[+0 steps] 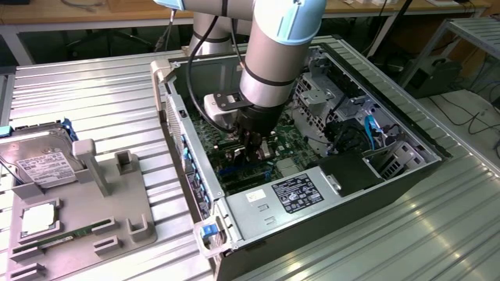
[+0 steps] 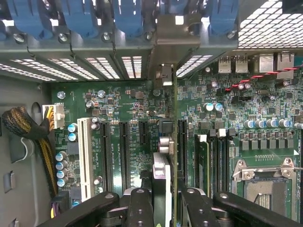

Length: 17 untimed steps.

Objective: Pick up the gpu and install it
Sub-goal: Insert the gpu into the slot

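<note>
The gpu (image 2: 162,175) stands edge-on between my fingers (image 2: 140,204), its green board running toward the case's rear slot openings. Its silver end bracket (image 2: 173,35) sits at one of those openings. My gripper (image 2: 168,201) is shut on the gpu, low over the green motherboard (image 2: 118,104), between the black expansion slots (image 2: 124,151). In the exterior view the gripper (image 1: 252,146) reaches down inside the open computer case (image 1: 234,216) with the gpu (image 1: 264,153) beneath it. Whether the card's edge is down in a slot is hidden.
A white slot (image 2: 85,158) and a braided cable bundle (image 2: 28,130) lie to one side of the card, RAM slots and the CPU socket (image 2: 262,187) to the other. Outside the case, a grey fixture (image 1: 86,216) holds a hard drive (image 1: 43,164) and a RAM stick (image 1: 67,239). The power supply (image 1: 301,193) fills the case's near end.
</note>
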Each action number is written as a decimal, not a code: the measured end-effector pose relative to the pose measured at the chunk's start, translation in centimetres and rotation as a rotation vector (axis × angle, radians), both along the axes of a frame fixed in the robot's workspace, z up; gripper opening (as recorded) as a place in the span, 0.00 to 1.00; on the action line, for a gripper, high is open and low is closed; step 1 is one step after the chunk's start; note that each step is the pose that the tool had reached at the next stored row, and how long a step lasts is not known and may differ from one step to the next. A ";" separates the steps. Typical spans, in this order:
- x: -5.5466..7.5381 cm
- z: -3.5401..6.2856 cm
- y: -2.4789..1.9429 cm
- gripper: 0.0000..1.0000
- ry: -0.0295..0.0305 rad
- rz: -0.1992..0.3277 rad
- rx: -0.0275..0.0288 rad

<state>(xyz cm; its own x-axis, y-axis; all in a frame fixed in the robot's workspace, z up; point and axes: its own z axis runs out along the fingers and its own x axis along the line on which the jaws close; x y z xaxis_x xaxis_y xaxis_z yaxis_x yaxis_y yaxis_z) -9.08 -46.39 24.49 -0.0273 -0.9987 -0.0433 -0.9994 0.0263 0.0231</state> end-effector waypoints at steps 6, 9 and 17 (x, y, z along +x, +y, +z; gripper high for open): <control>0.0 0.00 0.01 0.29 0.0000 0.013 0.0000; 0.0 0.00 0.03 0.29 0.0000 0.020 0.0000; 0.0 -0.11 0.06 0.29 0.0000 0.025 0.0001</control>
<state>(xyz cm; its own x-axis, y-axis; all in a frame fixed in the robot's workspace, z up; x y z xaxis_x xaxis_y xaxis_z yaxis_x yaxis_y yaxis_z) -9.07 -46.33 24.37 -0.0025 -0.9991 -0.0435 -0.9997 0.0015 0.0231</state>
